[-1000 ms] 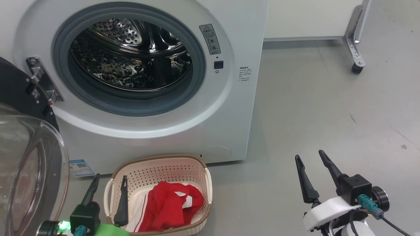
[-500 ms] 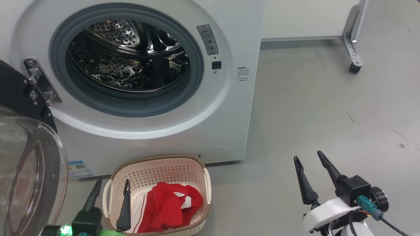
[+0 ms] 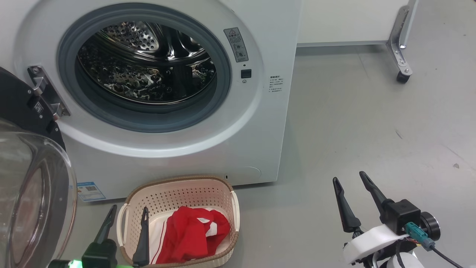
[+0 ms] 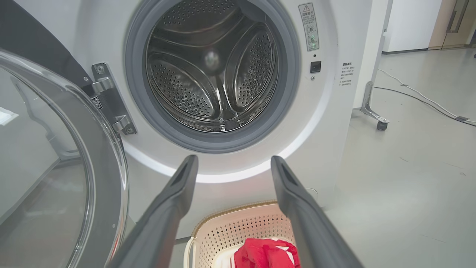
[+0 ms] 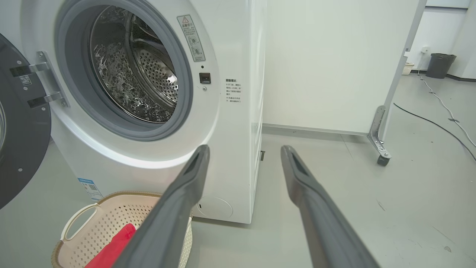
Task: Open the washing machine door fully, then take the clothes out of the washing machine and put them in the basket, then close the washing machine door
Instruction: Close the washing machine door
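- The washing machine door (image 3: 35, 186) is at 9 o'clock in the head view. It is swung wide to the left, so the round hole is free to reach into. You have one door, and I think shutting it is the only job left.
- Your left gripper (image 3: 129, 207) is at 7 o'clock. Its two fingers are spread apart and hold nothing. One finger hangs over the basket's left end and the other is just outside the handle.
- The basket (image 3: 186, 193) is at 6 o'clock, on the floor (image 3: 353, 111) just in front of the washer. That spot makes it a short trip from the hole down to the basket. There is one basket.
- The clothes (image 3: 189, 234) lie inside the basket, at its near side. I count one red heap with white stripes. I cannot tell how many pieces are in it.
- The washing machine (image 3: 186, 163) is at 12 o'clock. There is one. Its shiny drum (image 3: 145, 63) looks bare, with no red cloth in it.
- Your right gripper (image 3: 349, 176) is at 4 o'clock, well apart from the washer. Its two fingers are spread and empty, out of the way.
- One small wheel (image 3: 403, 76) on a metal leg is at 2 o'clock.
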{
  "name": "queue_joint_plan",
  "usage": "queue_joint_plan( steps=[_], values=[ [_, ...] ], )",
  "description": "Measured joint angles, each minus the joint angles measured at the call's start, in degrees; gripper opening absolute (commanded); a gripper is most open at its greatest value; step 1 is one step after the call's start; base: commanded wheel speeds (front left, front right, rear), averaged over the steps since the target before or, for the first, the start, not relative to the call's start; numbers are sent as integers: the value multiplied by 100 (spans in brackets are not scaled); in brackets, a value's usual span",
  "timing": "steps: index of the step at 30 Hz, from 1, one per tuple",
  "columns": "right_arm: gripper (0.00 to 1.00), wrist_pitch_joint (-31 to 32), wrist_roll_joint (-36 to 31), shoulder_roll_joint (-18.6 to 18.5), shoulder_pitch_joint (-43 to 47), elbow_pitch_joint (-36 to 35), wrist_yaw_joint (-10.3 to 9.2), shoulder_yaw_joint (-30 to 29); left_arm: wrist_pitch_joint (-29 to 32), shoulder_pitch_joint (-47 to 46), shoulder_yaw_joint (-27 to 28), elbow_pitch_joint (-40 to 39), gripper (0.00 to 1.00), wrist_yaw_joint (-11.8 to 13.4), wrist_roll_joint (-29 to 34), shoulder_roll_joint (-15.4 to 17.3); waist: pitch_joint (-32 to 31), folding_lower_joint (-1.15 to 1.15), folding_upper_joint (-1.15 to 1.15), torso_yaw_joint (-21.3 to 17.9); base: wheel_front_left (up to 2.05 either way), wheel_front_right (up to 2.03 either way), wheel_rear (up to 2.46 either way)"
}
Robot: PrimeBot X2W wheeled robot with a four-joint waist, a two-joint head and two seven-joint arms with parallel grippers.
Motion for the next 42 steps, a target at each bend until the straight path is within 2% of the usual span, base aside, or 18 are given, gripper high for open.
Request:
queue_joint_plan(
  steps=[42],
  values=[
    [100,0,-41,46,2,-16,48,-125,245,120,-59,-461,100,70,36,3,76,0,0,49,-67,67,0]
  ],
)
